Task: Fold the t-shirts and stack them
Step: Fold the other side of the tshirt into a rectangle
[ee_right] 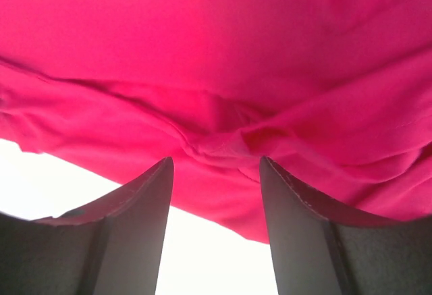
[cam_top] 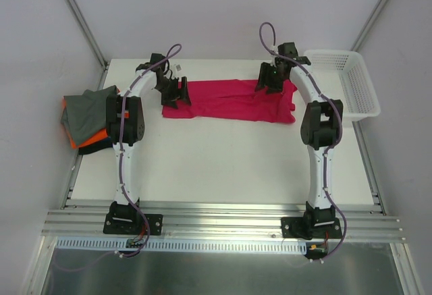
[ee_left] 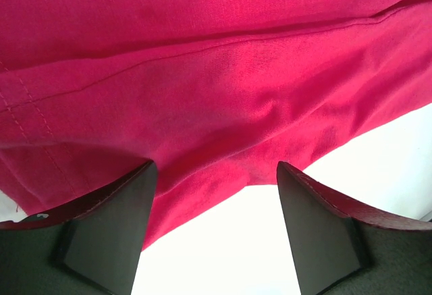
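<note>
1. The magenta t-shirt (cam_top: 229,100) lay spread in a long, flattened band on the white table (cam_top: 223,167), stretching from one gripper across to the other. One end lay under each gripper.
2. The left gripper (cam_top: 177,92) sat low over its end of the shirt with its jaws apart and nothing pinched. In the left wrist view, the cloth's loose edge ran just ahead of the two dark fingers (ee_left: 108,227) and partly across the gap, with bare table showing between them.
3. The right gripper (cam_top: 270,82) hung over the opposite end, also with its jaws apart and nothing held. In the right wrist view, a small ridge of bunched cloth lay just ahead of the gap between its fingers (ee_right: 304,234).
4. The shirt looked like thin, light, limp knit. It showed soft wrinkles, a stitched hem and a seam line. It would likely sag, stretch and drag along the table rather than hold any shape.
5. The sensible places to grip seemed to be the edge directly in front of each gripper. A pinch that caught every layer at both ends together would likely keep a fold square, while a shallow pinch risked lifting only the top layer.
6. Out beyond the left gripper, away from the shirt, a grey t-shirt (cam_top: 91,109) lay heaped over an orange t-shirt (cam_top: 94,138) at the table's edge.
7. Out beyond the right gripper stood a white mesh basket (cam_top: 335,55), just beside that arm and apart from the shirt.
</note>
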`<state>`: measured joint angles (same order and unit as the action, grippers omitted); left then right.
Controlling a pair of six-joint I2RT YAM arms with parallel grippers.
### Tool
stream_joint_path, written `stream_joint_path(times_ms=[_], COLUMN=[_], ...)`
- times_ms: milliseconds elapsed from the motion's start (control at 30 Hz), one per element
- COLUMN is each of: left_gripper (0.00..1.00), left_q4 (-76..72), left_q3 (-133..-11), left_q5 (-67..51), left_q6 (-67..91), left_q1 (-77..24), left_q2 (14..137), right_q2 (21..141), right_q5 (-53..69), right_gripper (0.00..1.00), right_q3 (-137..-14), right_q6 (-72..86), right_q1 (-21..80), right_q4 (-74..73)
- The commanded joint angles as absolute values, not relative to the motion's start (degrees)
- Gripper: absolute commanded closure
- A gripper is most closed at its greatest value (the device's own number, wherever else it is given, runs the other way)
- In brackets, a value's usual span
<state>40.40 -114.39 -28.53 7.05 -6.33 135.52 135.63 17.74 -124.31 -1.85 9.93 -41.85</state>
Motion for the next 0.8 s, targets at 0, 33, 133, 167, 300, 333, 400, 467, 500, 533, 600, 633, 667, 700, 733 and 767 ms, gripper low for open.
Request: stream_joint_path(times_ms=[0,33,133,167,300,333,400,467,500,533,600,633,667,700,733,767], left_gripper=[0.27,0.26,0.26,0.26,0.25,0.24,0.24,0.24,0.24,0.23,0.23,0.23,0.23,0.23,0.23,0.23], left_q4=[44.74,44.74,44.82,44.82,45.09,45.09,45.35,45.44,45.44,45.44,45.35,45.35,45.35,45.44,45.44,45.44], left_q3=[-112.5,-112.5,-112.33,-112.24,-111.62,-111.45,-111.27,-111.27,-111.27,-111.36,-111.44,-111.53,-111.53,-111.62,-111.8,-111.88], left_q5=[-26.46,-26.37,-25.67,-25.49,-24.79,-24.61,-23.82,-23.47,-23.55,-23.73,-23.73,-23.73,-23.9,-23.99,-24.26,-24.52], left_q6=[5.8,5.71,5.45,5.36,4.92,4.75,4.48,4.22,4.31,4.31,4.66,4.83,4.83,5.01,5.1,5.45], left_q1=[-6.15,-6.24,-6.33,-6.42,-6.5,-6.5,-6.5,-6.5,-6.42,-6.42,-6.42,-6.42,-6.42,-6.42,-6.42,-6.42], left_q2=[134.21,134.3,133.86,133.68,132.72,132.45,131.75,131.23,131.13,131.05,131.04,131.13,131.13,131.22,131.22,131.39], right_q2=[135.7,136.4,137.63,138.42,138.43,137.82,134.15,130.62,126.78,124.91,120.18,118.93,117.7,116.73,114.89,114.18], right_q5=[16.35,16.09,14.68,14.16,14.59,14.68,14.59,12.67,11.44,10.56,8.11,6.95,6.6,6.16,6.07,6.06], right_gripper=[0.43,0.43,0.43,0.43,0.43,0.43,0.43,0.44,0.44,0.44,0.45,0.45,0.45,0.45,0.45,0.47], right_q3=[-129.19,-129.72,-130.87,-130.96,-132.1,-131.58,-130.09,-125.54,-123.94,-122.1,-117.78,-116.64,-115.76,-114.01,-112.95,-112.07], right_q6=[-0.7,-0.36,-0.96,-1.14,-1.84,-2.37,-3.16,-5.52,-6.67,-7.72,-11.94,-13.08,-14.31,-16.07,-17.13,-17.92], right_q1=[9.41,9.23,8.97,8.96,8.88,8.79,8.09,7.47,7.21,6.95,6.51,6.59,6.5,6.42,6.5,6.59], right_q4=[-40.08,-39.73,-39.03,-38.85,-38.85,-39.02,-39.81,-41.39,-42.35,-42.54,-43.32,-43.59,-44.03,-44.38,-44.73,-45.08])
